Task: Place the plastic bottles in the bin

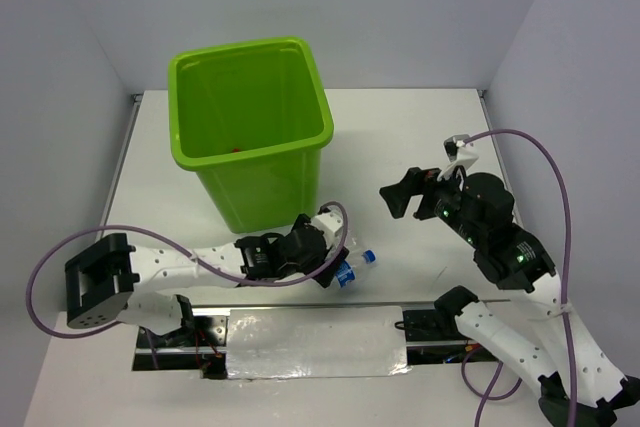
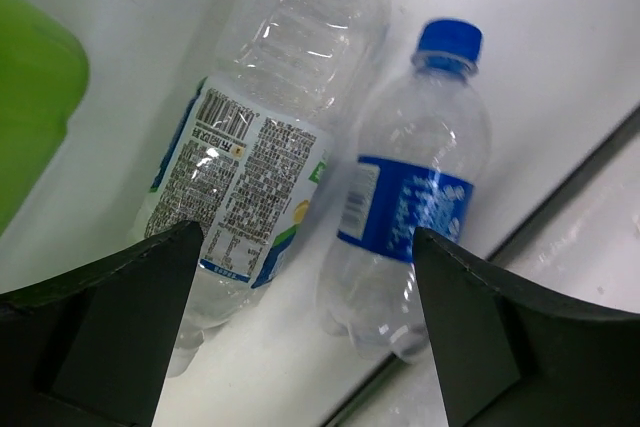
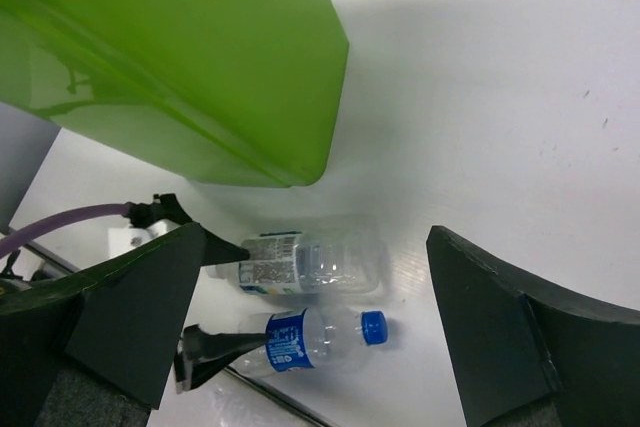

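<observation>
The left pincer (image 2: 305,247) stood fully released, its jaws spread wide and gripping nothing. It hung just over two bottles that lay side by side on the desk (image 1: 400,127); whether a fingertip brushed either one I could not tell. The blue-labelled bottle (image 2: 410,207) had a blue cap. The white-labelled bottle (image 2: 250,167) was the fatter of the two, and its cap was out of sight. Both lay near the front edge of the desk, close to the foot of the green bin (image 1: 265,187).

They looked empty and clear, so I judged them very light, thin-walled and easily crushed, smooth enough to roll or squirt out of a careless squeeze. The labelled middle of one bottle, taken across its width, seemed the surest place to hold. With the pair lying so close, a jaw could well nudge the neighbour.

The right pincer (image 1: 398,197) was also wide open and empty, hovering well apart from the bottles.
</observation>
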Robot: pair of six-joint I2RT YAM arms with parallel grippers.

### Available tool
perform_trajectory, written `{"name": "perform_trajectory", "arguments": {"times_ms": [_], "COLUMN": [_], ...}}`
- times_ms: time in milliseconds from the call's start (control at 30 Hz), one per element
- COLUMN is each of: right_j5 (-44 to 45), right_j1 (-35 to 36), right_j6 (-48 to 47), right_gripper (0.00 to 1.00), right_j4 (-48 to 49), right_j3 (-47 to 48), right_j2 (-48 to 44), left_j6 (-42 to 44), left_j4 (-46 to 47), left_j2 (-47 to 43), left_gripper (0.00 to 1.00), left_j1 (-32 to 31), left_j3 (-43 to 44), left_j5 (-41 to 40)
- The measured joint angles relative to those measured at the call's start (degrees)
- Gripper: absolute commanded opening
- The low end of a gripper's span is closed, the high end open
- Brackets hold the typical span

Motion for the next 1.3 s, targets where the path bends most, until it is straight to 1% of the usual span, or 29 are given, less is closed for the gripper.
{"name": "perform_trajectory", "arguments": {"times_ms": [167,267,400,500,567,700,800,933,1133,1300], "right_j5": [0.2,0.5,1.8,6.1,9.8,13.4,12.5,8.6,3.2,1.4], "right_j1": [-0.3,-0.5,-0.9,-2.1,-4.3,-11.5,-15.3,-20.3,-23.1,-24.0], "right_j6": [0.0,0.0,0.6,2.8,5.2,8.1,8.3,7.6,6.1,5.1], "right_gripper": [1.0,1.0,1.0,1.0,1.0,1.0,1.0,1.0,1.0,1.0], "right_j4": [-0.1,-0.1,-0.3,-2.2,-4.3,-7.0,-7.7,-7.7,-7.1,-6.4], "right_j3": [-0.1,-0.2,-0.9,-1.2,-1.5,-3.6,-6.1,-8.1,-10.8,-11.3], "right_j2": [0.5,0.5,0.2,0.2,0.2,0.1,-0.4,-0.4,0.3,1.0], "left_j6": [-0.1,0.0,0.1,0.2,0.2,0.4,1.4,1.4,1.3,0.9], "left_j4": [-4.8,-5.7,-5.7,-5.4,-5.4,-5.1,-3.9,-4.1,-4.6,-4.2], "left_j2": [-4.7,-8.2,-9.1,-6.4,-3.1,5.0,8.6,11.7,16.2,18.3], "left_gripper": [0.99,0.99,0.99,0.99,0.99,0.99,0.99,0.99,0.99,0.99], "left_j1": [-0.1,-0.8,-3.9,-6.0,-7.1,-8.4,-8.8,-8.8,-8.8,-8.8], "left_j3": [-0.1,-0.1,0.7,2.0,3.5,6.9,9.3,10.0,11.1,12.5], "left_j5": [3.4,4.7,5.7,6.9,7.5,8.5,8.1,7.3,6.8,7.2]}}
